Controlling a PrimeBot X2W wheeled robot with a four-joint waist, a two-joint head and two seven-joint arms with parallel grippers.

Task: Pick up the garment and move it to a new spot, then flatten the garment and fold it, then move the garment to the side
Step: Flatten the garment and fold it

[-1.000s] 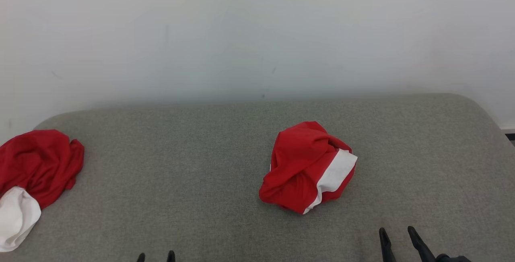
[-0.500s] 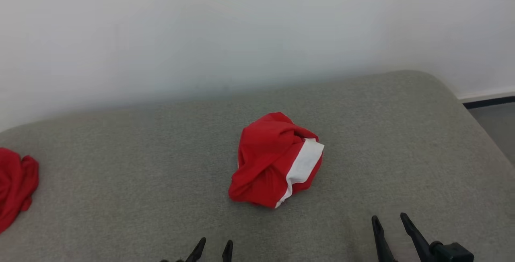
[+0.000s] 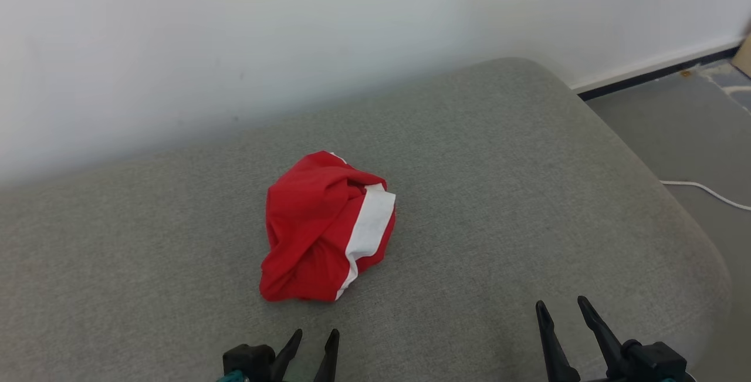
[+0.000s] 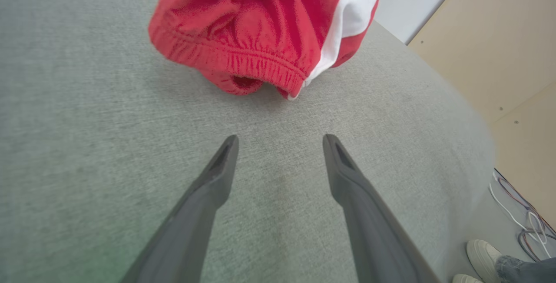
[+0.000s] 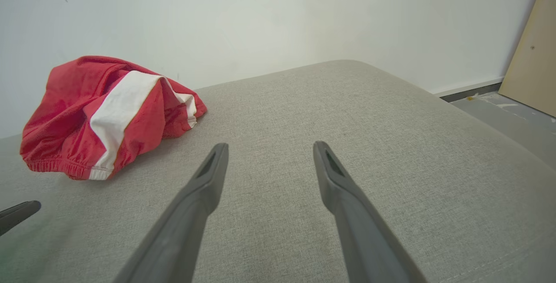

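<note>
Pickup seems the step in hand: garment (image 3: pixel 325 229) lies crumpled on the cushion (image 3: pixel 504 153), untouched, just ahead of the left gripper (image 3: pixel 315 333), right gripper (image 3: pixel 559 303) farther off, both with fingers (image 4: pixel 217 178) spread, so next likely means reaching in and pinching a fold.

Before you: garment (image 3: pixel 311 223) bright red, with one broad white stripe down its right side and gathered red elastic at hem. Cushion (image 3: pixel 528 194) under it light grey, fine heathered weave. Wall (image 3: pixel 293 30) behind off-white; skirting strip (image 3: pixel 645 75) at far right black. Floor (image 3: pixel 675 135) dull grey, cable (image 3: pixel 707 190) white. Left gripper (image 3: pixel 317 335) and right gripper (image 3: pixel 561 306) black-fingered, hint of teal at base. In your left wrist view: panel (image 4: pixel 499 35) beige, shoe (image 4: pixel 480 250) white, denim cuff (image 4: pixel 521 270) blue.
</note>
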